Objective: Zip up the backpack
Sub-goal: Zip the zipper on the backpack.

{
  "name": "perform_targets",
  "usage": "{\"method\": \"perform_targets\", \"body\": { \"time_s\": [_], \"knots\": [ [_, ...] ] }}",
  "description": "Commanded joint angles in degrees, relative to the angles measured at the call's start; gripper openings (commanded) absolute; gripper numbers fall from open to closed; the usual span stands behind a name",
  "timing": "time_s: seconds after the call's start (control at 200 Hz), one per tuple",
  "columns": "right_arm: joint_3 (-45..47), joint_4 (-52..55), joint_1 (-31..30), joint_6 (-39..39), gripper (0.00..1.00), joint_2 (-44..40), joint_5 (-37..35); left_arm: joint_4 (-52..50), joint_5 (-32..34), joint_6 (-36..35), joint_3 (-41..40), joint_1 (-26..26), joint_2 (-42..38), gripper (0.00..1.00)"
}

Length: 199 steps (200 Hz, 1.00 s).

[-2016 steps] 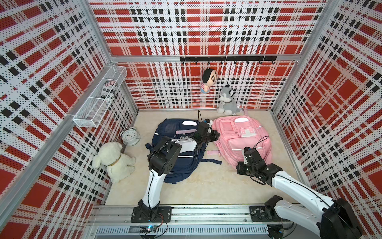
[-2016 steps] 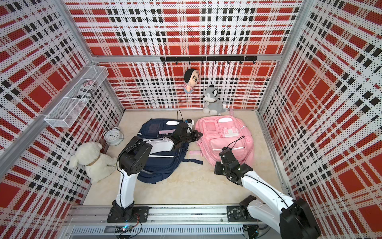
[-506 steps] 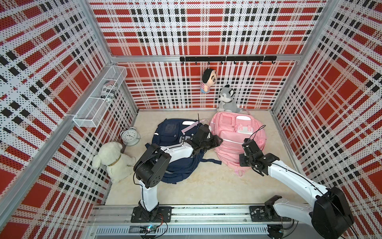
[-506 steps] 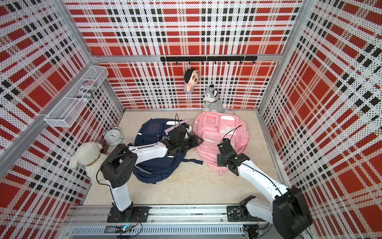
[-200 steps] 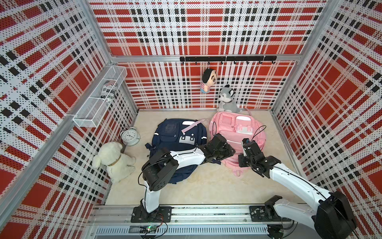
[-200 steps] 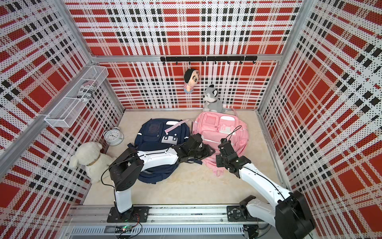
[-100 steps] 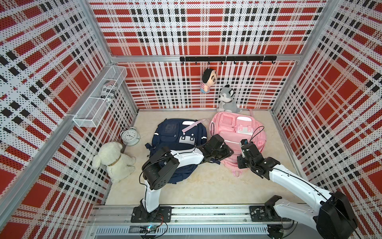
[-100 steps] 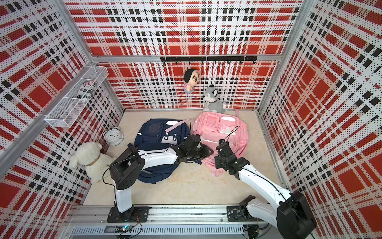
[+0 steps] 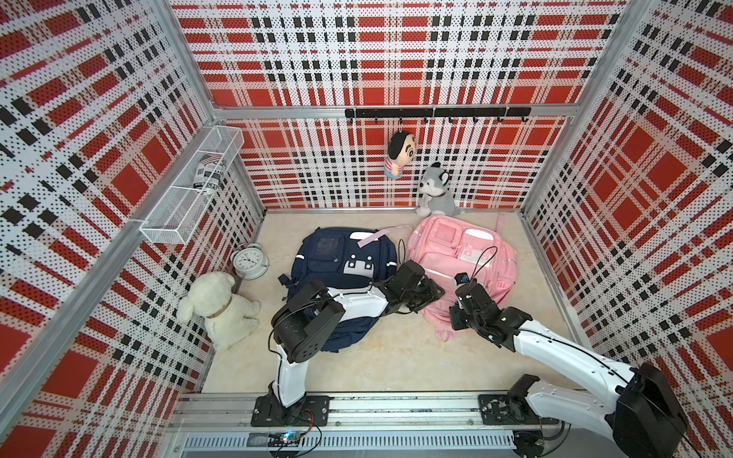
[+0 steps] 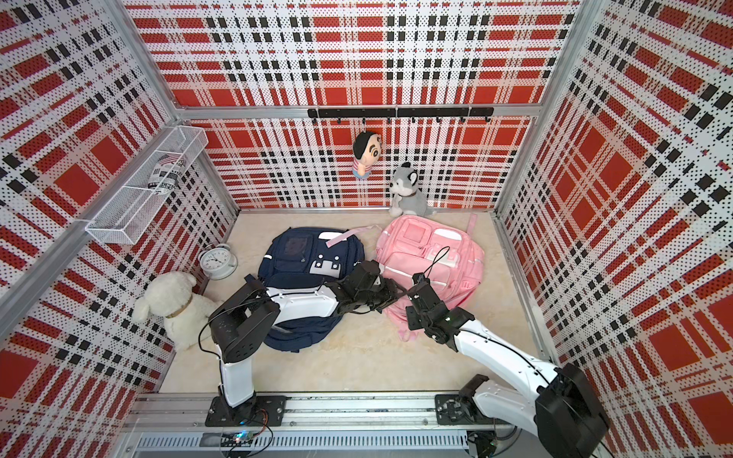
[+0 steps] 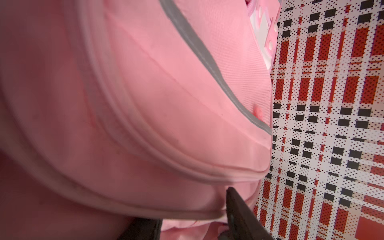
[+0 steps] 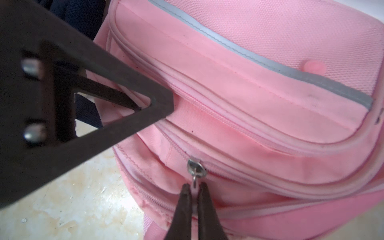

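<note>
Ten seconds ago the left hand [image 9: 430, 292] was further back, between the tops of the two bags. Now it is at the near corner of the pink backpack [image 9: 486, 265]. Its fingers [image 11: 235, 201] stand about half apart with pink cloth between them; I cannot tell if they pinch it. The right hand [image 12: 194, 188] is clenched on the zipper pull [image 12: 195, 184]. The pink backpack lies on the beige desk [image 9: 396, 357], beside a navy backpack [image 9: 341, 253], inside red plaid walls [image 9: 396, 59].
</note>
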<state>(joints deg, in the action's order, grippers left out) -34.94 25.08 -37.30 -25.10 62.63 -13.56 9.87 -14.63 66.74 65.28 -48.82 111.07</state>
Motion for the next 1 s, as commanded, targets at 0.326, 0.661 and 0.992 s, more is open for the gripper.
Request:
{"method": "perform_targets", "body": {
  "time_s": [0.326, 0.661, 0.992],
  "knots": [
    [1.7, -3.8, -1.0, 0.8, 0.00, -3.2, 4.9, 3.8, 0.2, 0.4, -0.7, 2.1, 1.8, 0.12],
    [0.5, 0.8, -1.0, 1.8, 0.00, -2.6, 3.5, 4.8, -0.1, -0.6, -3.1, 3.7, 0.3, 0.00],
    [-0.8, 5.8, -1.0, -0.7, 0.00, -2.4, -2.1, 4.8, -1.5, -2.0, -3.9, 4.8, -0.4, 0.00]
  ]
}}
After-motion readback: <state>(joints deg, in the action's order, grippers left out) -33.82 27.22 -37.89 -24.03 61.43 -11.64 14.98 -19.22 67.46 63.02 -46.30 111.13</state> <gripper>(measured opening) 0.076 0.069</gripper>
